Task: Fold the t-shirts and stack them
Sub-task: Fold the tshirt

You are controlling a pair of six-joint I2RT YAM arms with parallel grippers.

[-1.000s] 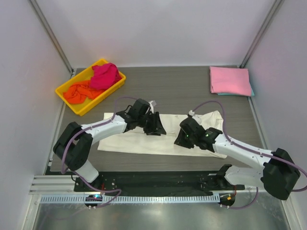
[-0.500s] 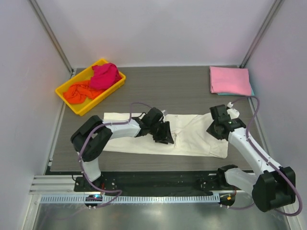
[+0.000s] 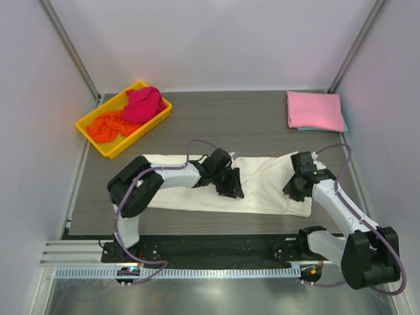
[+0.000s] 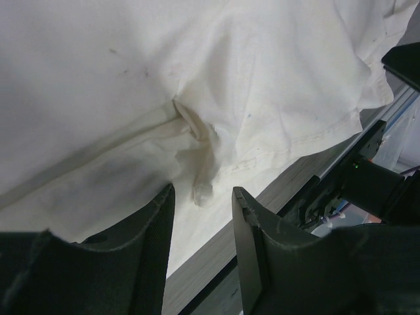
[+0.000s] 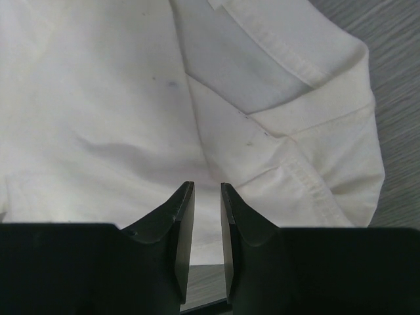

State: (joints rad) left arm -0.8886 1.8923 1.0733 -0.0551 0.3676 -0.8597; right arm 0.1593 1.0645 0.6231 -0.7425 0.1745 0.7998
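T-shirt (image 4: 98, 79) under left end effector (image 4: 203, 191), wide open, right end effector (image 5: 207, 186) narrow, empty

Cream tee (image 3: 262, 187), pink tee (image 3: 314, 109), ylw tray (image 3: 142, 130)

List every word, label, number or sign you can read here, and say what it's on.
No text can be read.
The cream shirt, the pink shirt and the yellow tray are plain.
Any marks on the slotted rail are too small to tell.

No text or label can be read, perhaps being too small.
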